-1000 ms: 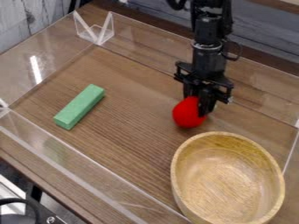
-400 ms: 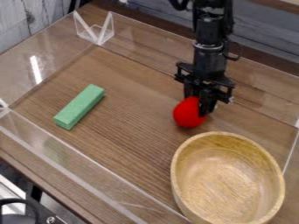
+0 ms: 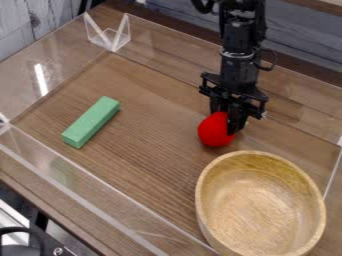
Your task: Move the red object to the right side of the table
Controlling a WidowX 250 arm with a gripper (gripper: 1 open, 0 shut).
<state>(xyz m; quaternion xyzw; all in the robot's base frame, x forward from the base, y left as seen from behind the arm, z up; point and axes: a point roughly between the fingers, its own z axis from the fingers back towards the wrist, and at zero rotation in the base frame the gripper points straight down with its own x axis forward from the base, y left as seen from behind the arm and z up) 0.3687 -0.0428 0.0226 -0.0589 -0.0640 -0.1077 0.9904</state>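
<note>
claw low over the wood-grain table, pointing downward, at the end of a dark, jointed arm reaching in from the far edge of the view. right at the tips of the claw, on the side nearer the camera: the red toy, small, rounded and bright, with the upper part partly hidden behind the dark fingers. cannot tell from this angle whether spread around the toy, pinching it or merely resting against it; the gap between the fingers lost among dark parts and shine. cannot tell either whether lifted or resting on the table, only seen low and close to the surface.

nearer the camera than the claw and toward the right of the view, a round, light wooden bowl, wide and much bigger than the toy, with the rim near the toy and the pale inside facing up. well apart from the claw, toward the left of the view, a green block, lying flat and slanted. beyond the claw, toward the upper left, a clear angular piece close to the far edge of the table. farthest from the claw, at the lower left corner, black cables curling beside the table edge.
</note>
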